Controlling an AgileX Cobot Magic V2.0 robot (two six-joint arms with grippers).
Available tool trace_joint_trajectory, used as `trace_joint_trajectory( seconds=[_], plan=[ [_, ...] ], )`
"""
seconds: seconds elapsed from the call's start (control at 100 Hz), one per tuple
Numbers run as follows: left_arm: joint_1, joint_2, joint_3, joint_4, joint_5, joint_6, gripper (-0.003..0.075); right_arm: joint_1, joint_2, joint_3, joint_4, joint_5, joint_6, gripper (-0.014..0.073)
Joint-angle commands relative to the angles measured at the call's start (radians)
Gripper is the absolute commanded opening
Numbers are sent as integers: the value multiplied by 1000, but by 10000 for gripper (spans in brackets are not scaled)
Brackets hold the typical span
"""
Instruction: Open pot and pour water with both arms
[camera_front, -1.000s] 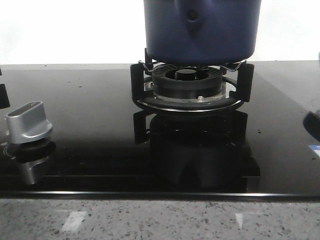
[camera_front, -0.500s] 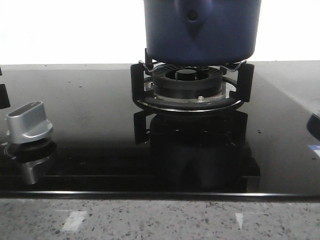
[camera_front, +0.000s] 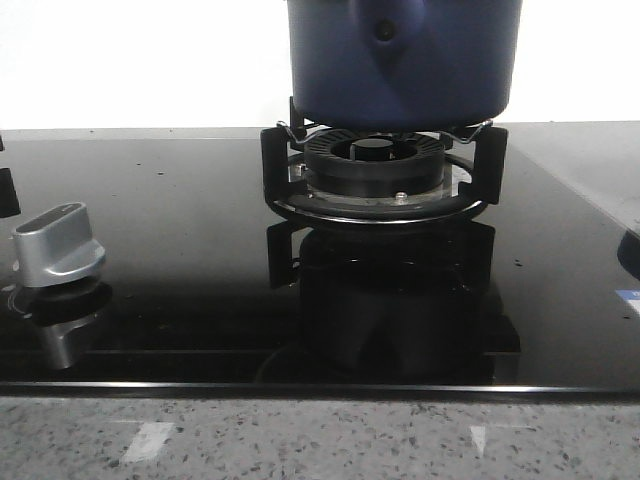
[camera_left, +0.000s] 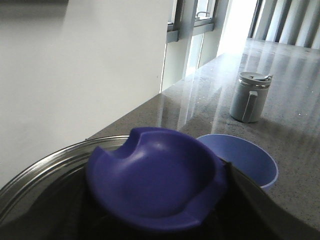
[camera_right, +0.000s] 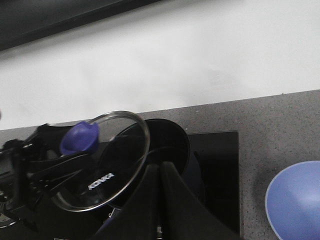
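The left gripper (camera_right: 67, 149) is clasping the blue knob (camera_right: 80, 137) of the glass lid (camera_right: 107, 172), its jaws closed on that knob, and it is holding the lid tilted and clear of the pot (camera_right: 175, 142), just beside the pot's open mouth. The right gripper (camera_right: 160, 200) is hanging close over the pot's rim with its fingers (camera_right: 172, 202) appearing nearly together, but whether they are gripping any part of the pot is impossible to tell from here. In the front view the pot (camera_front: 400, 60) is sitting on the burner grate (camera_front: 385, 175) of the black cooktop (camera_front: 180, 250), so by my reading the opening step is done while the pouring is not yet begun: the pot needs lifting and tipping. The pot's inside is showing only as darkness, so any water in it is not visible. A blue bowl (camera_right: 295, 200) is waiting on the grey counter near the pot, off the cooktop, and it is looking empty in the left wrist view; it seems the likely place for the water. Farther from the pot than the bowl, a grey lidded cup (camera_left: 248, 97) is standing, its contents hidden. A silver stove knob (camera_front: 55, 245) is sitting well apart from the pot.
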Motion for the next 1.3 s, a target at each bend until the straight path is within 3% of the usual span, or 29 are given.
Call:
trace_joint_trajectory(
  seconds=[0.0,0.4,1.29],
  plan=[
    [-26,-10,-73,-129,41,0,250,3,-5,-24,6,-54,-12,-69],
    [-50,97,-127,-125,36,1,250,32,-8,4,6,-51,-12,-69],
    [-68,104,-127,-129,-10,78,253,32,-8,4,6,-58,-12,-69]
  ],
)
